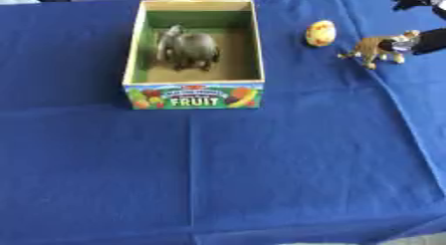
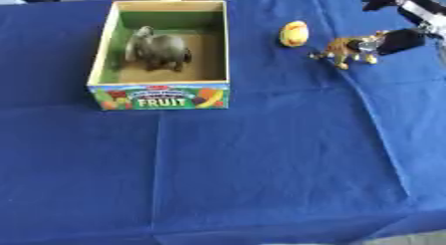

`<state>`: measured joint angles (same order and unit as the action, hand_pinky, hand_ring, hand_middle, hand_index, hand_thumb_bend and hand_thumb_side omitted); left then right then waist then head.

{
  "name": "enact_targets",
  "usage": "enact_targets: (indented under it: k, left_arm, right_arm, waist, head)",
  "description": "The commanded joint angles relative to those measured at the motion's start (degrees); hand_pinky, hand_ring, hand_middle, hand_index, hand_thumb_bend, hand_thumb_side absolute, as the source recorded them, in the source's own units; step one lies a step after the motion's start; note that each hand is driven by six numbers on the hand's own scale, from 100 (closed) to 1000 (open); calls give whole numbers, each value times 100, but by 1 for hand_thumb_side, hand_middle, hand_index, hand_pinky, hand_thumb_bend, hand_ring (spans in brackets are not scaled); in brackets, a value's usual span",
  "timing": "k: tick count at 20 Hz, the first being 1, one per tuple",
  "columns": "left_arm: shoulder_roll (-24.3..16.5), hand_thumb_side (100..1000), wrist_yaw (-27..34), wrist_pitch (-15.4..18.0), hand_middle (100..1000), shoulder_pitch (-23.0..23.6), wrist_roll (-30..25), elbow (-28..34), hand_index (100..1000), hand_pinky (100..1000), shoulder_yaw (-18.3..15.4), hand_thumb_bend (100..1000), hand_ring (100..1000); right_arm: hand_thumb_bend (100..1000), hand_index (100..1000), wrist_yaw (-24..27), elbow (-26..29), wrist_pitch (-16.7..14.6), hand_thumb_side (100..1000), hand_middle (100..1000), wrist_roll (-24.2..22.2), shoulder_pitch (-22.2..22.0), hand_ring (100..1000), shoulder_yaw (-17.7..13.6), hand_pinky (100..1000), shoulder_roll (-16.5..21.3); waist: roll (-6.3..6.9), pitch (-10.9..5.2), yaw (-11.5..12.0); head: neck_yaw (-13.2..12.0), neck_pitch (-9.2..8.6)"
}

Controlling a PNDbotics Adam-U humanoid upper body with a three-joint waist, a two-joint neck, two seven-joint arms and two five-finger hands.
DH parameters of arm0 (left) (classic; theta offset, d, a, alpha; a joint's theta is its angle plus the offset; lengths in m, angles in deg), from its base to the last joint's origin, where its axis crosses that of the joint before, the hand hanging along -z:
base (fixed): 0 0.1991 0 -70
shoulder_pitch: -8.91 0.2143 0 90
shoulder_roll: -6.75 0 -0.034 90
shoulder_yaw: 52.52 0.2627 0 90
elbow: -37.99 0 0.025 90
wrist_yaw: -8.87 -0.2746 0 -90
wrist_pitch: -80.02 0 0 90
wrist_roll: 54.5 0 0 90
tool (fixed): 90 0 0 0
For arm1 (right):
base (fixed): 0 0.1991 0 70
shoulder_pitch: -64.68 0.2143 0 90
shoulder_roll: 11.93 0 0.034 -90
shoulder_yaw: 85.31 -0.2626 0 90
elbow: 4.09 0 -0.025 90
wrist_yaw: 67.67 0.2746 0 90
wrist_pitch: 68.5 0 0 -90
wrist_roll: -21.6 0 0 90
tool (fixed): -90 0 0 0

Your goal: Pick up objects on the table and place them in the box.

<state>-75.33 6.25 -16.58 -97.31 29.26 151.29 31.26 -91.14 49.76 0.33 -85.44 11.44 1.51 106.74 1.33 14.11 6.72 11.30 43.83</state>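
- Blue cloth covers the table [image 1: 261, 189] all the way to the near edge, and that whole near half has nothing on it to pick up.
- Further back, left of centre, sits the box [image 1: 193, 95], an open cardboard tray with a "FRUIT" label on its near wall.
- Inside it there's already a grey elephant toy [image 1: 186, 50], so by the look of it one item is done.
- Over by the right edge, a brown tiger toy [image 2: 351, 50] stands on the cloth. The right hand [image 2: 402, 40] is touching its far end, but the fingers aren't actually closed around it.
- Just beside the tiger, toward the box, a yellow egg-shaped thing [image 1: 320, 33] with red marks lies untouched.
- So roughly a third of the way: tiger and egg are left.
- No left hand anywhere in either view.
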Motion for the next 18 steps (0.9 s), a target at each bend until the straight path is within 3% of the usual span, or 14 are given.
enact_targets:
  k: [1,18]
  left_arm:
    - [-117,509,-1,14,656,-42,20,114,721,593,-55,191,594]
    - [-108,510,6,21,657,-41,13,106,722,593,-55,188,596]
  right_arm:
    - [510,914,-95,-83,4,335,766,67,57,868,-86,988,259]
    - [432,873,-480,-553,-3,262,734,180,91,860,-53,984,154]
  waist:
    - [-8,-96,-10]
    - [15,-96,2]
  head:
    - [18,28]
    - [37,28]
